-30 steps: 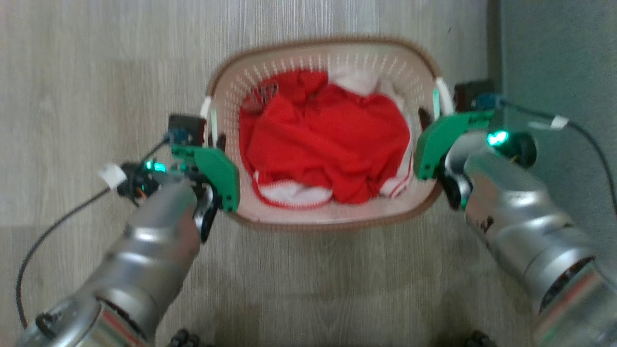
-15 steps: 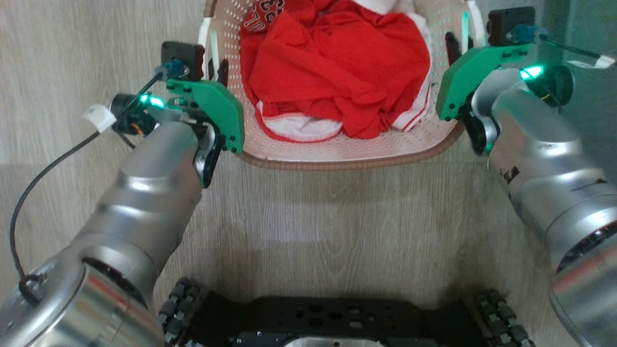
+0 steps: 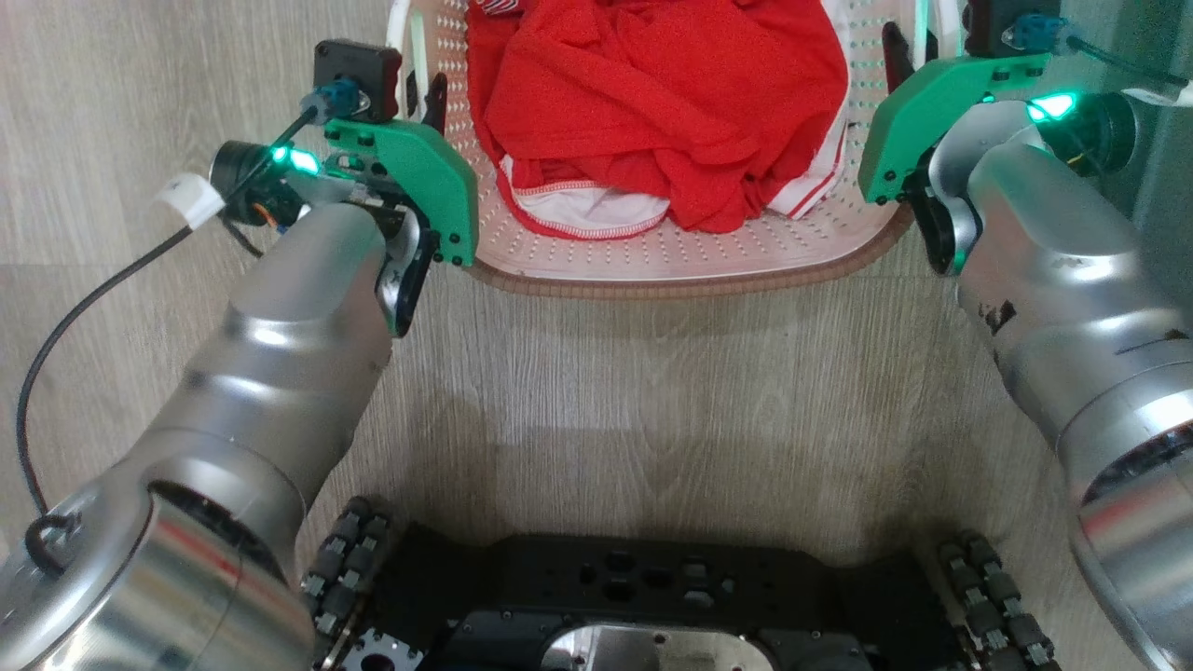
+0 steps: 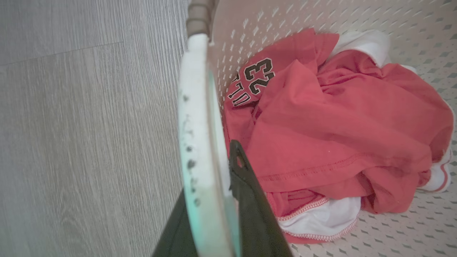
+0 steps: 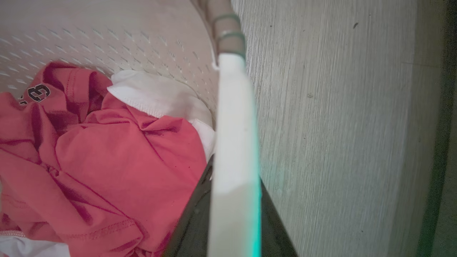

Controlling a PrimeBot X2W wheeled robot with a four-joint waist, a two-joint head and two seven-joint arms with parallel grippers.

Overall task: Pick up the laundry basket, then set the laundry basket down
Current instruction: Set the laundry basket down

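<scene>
While left claw point(image 3: 421, 98) grips, laundry basket point(image 3: 671, 268), red jersey point(image 3: 652, 93)

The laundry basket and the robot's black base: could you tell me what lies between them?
Bare wood-look floor, shadowed, lies between the laundry basket and the base, as the head view shows.

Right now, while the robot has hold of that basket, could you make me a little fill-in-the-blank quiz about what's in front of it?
1. The laundry basket holds a crumpled ____ shirt.
2. The left tool and the right tool each clamp a ____ side handle.
3. The number printed on the shirt reads ____.
4. The basket's woven-look rim is ____ in colour.

Missing words: red; white; 23; brown.
</scene>
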